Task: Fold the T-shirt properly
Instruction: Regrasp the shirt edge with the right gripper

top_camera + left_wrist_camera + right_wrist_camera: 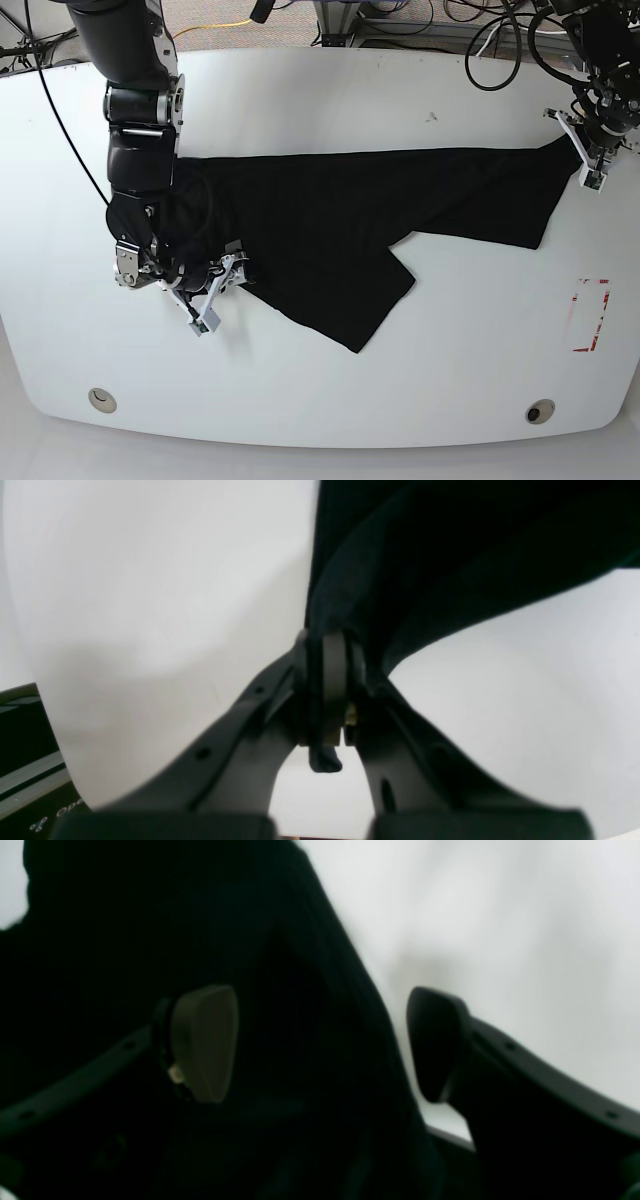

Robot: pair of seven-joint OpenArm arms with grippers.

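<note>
The fold looks to be in an early-to-middle step, judging by how the T-shirt [320, 200] lies: stretched lengthwise across the far half of the desk [300, 395], its far edge nearly straight, with 1 angular flap pointing near from the middle and another broad part hanging toward the near side at the right. The 2 arms are in different states. The left fingers [325, 652] are closed on a bunched corner of the black cloth at the far right, with a small tip poking out past them. The right fingers [320, 1045] stand wide open at the left end, 1 over the fabric and 1 beyond its edge, with no grip on it. The next move probably calls for the right fingers to close on that edge, so that both ends can be lifted and carried over together; if they catch just 1 layer, the fold could come out skewed. The desk is white and smooth, with 2 round fittings, 1 near left [102, 400] and 1 near right [540, 411], and some red marks [603, 310] toward the right. Beyond its far edge, a yellow cable [212, 27] and looped black cables [492, 89] run about, the loops reaching over the desk at the far right.
</note>
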